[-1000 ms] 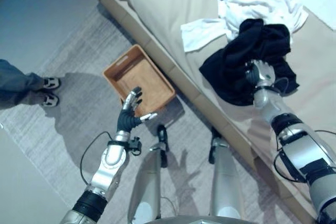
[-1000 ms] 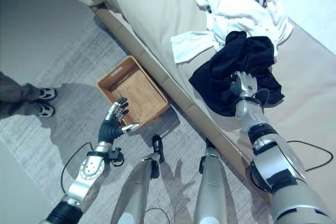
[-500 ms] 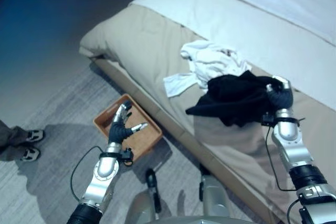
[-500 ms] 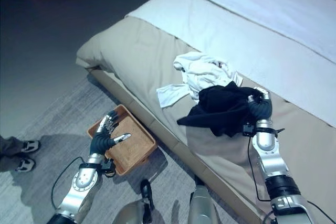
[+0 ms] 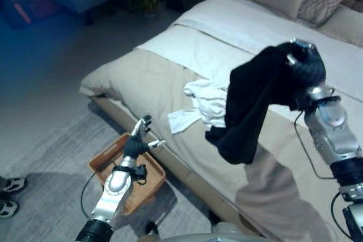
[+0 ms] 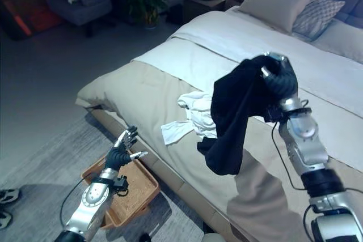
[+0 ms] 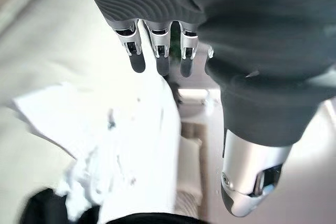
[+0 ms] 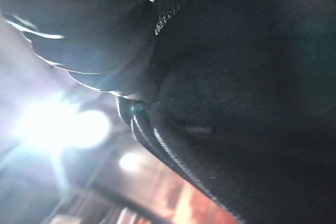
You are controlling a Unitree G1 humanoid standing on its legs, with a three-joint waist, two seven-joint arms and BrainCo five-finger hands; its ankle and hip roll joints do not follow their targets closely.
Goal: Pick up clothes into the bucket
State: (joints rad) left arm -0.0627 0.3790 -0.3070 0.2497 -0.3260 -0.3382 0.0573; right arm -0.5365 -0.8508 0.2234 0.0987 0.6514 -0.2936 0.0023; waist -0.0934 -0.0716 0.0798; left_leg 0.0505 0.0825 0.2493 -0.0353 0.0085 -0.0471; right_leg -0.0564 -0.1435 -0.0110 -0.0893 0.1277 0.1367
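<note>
bed (image 5: 170,77), right hand (image 5: 306,66) fingers buried in raised black garment (image 5: 249,106)

The wide fabric-covered bed (image 5: 170,77) takes up the right and far part of the scene, with the shallow woven wicker basket (image 5: 102,160) on the ribbed grey rug (image 5: 51,145) just left of its near edge. The left hand (image 5: 139,140) hangs over the basket. A crumpled white cotton garment (image 5: 201,97) lies on the bed, near its left edge. Right of it, the right hand (image 5: 306,63) is raised above the bed, and a black cloth garment (image 5: 249,106) hangs down from it, clear of the cover. Three pillows (image 6: 295,7) lie at the far end.
</note>
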